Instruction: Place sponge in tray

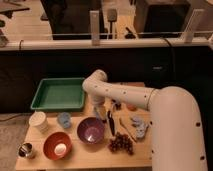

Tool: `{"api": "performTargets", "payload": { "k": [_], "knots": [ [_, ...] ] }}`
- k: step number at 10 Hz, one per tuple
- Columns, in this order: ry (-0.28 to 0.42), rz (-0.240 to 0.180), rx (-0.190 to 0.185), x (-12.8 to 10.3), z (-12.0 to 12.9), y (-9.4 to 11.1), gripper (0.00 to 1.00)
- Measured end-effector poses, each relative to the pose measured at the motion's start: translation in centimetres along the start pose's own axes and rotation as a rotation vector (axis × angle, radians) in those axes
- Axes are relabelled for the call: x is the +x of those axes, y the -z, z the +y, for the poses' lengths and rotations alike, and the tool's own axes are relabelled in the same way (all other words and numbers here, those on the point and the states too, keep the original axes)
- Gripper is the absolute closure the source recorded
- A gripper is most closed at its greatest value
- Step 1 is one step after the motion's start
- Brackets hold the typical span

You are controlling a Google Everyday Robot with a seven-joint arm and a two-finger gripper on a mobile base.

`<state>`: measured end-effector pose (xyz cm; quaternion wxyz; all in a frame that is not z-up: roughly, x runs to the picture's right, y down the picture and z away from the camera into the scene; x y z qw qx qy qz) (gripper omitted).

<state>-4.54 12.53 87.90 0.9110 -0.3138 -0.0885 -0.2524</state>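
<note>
The green tray (57, 94) lies at the back left of the wooden table. My gripper (99, 112) hangs from the white arm (125, 95), just right of the tray's front right corner and above the purple bowl (91, 130). A small bluish thing (100, 115) shows at the gripper's tip. I cannot tell whether it is the sponge or whether it is held. A blue-grey thing (139, 126) lies on the table to the right.
A red bowl (57, 145) with a white object in it, a white cup (38, 121), a metal cup (26, 150) and a small blue cup (64, 119) stand at the front left. Grapes (121, 144), a dark utensil (111, 122) and an orange item (131, 106) lie to the right.
</note>
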Motion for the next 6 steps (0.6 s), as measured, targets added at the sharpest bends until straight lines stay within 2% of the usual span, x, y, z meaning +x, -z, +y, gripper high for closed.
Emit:
{"api": "performTargets", "payload": {
  "k": [1,2,6],
  "knots": [
    [-0.059,0.000,-0.011,0.2,0.2,-1.1,0.20],
    [-0.090,-0.004,-0.005,0.5,0.2,-1.5,0.20],
    [-0.172,-0.043,0.047,2.5,0.5,-3.2,0.20]
  ]
}}
